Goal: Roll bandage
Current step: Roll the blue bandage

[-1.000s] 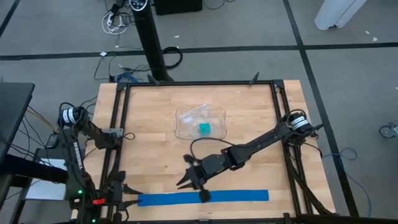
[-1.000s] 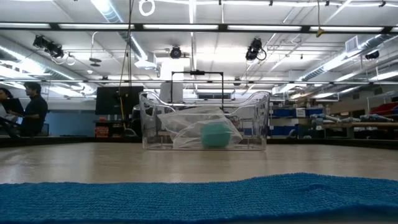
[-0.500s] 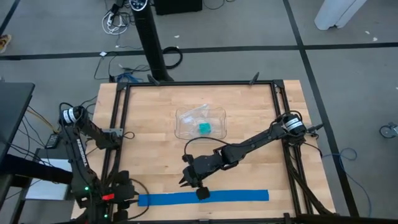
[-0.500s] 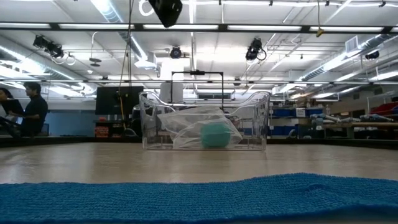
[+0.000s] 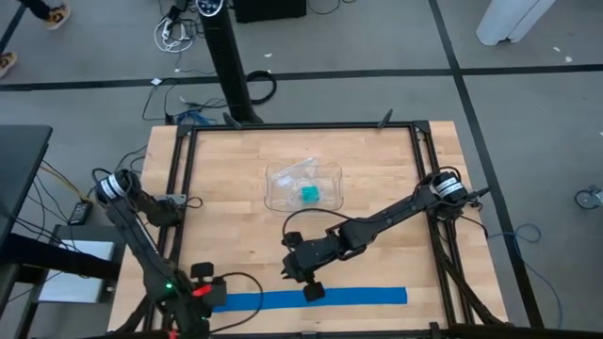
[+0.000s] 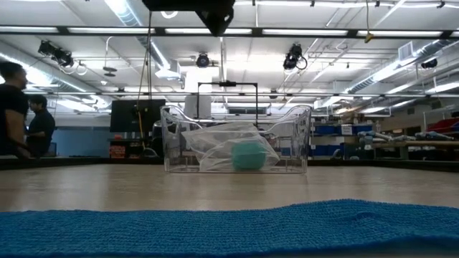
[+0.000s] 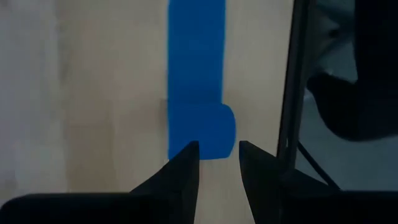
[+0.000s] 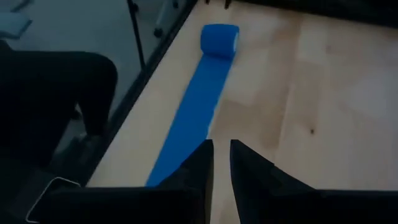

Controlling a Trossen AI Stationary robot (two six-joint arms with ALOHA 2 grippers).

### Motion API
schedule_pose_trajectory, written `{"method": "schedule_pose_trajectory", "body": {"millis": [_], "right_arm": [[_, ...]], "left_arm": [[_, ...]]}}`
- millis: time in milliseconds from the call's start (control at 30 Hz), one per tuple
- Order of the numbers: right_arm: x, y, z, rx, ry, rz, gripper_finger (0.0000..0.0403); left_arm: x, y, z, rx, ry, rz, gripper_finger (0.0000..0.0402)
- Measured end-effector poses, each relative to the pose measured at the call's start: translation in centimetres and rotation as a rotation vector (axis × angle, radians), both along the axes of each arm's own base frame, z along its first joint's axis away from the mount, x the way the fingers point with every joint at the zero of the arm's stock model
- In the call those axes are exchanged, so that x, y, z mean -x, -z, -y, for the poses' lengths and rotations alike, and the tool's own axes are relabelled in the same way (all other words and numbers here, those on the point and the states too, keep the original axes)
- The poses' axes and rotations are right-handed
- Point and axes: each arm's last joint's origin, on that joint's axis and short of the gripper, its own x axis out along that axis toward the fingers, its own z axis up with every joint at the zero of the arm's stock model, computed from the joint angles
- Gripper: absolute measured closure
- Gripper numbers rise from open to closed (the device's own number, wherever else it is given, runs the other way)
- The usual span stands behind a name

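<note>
The bright blue bandage [image 5: 320, 298] lies flat as a long strip along the table's near edge. Its left end is turned into a small roll [image 7: 202, 129], which also shows in the right wrist view [image 8: 219, 37]. The bandage fills the front of the low view [image 6: 229, 229]. My left gripper [image 5: 211, 292] is at that rolled end, slightly open, its fingertips [image 7: 190, 152] over the roll's near edge. My right gripper [image 5: 306, 282] is slightly open over the strip's middle; its fingers [image 8: 208, 152] show beside the strip [image 8: 186, 118]. My left gripper comes at the bandage's rolled left end [image 7: 205, 146] almost straight from above, along the strip, one fingertip over the roll and one just beside it. I cannot tell whether the fingers touch it. My right gripper: I cannot tell whether it touches the strip.
A clear plastic tray [image 5: 325, 179] with a crumpled bag and a teal block [image 5: 309, 194] stands mid-table, also in the low view [image 6: 301, 136]. A black frame rail [image 5: 177, 217] runs along the table's edges. A person [image 6: 13, 107] stands in the room behind.
My left gripper has turned and come down toward the bandage's rolled left end. My right gripper has shifted a little toward the table's right over the strip. The bandage has stayed where it was. A person has walked into the low view at the left.
</note>
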Motion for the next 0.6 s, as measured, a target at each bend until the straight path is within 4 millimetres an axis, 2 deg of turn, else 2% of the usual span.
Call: {"method": "schedule_pose_trajectory", "body": {"millis": [233, 400, 600], "right_arm": [[1.0, -1.1, 0.6, 0.058, 0.03, -0.013, 0.0353], [2.1, -0.8, 1.1, 0.056, 0.053, -0.03, 0.0353], [3.6, -0.2, 1.6, 0.006, 0.091, -0.003, 0.0357]], "left_arm": [[-1.0, 1.9, 0.8, 0.007, 0.022, -0.061, 0.028], [-1.2, 3.4, 1.2, -0.023, 0.029, -0.102, 0.028], [-1.3, 3.8, 1.3, -0.054, 0.023, -0.088, 0.028]]}}
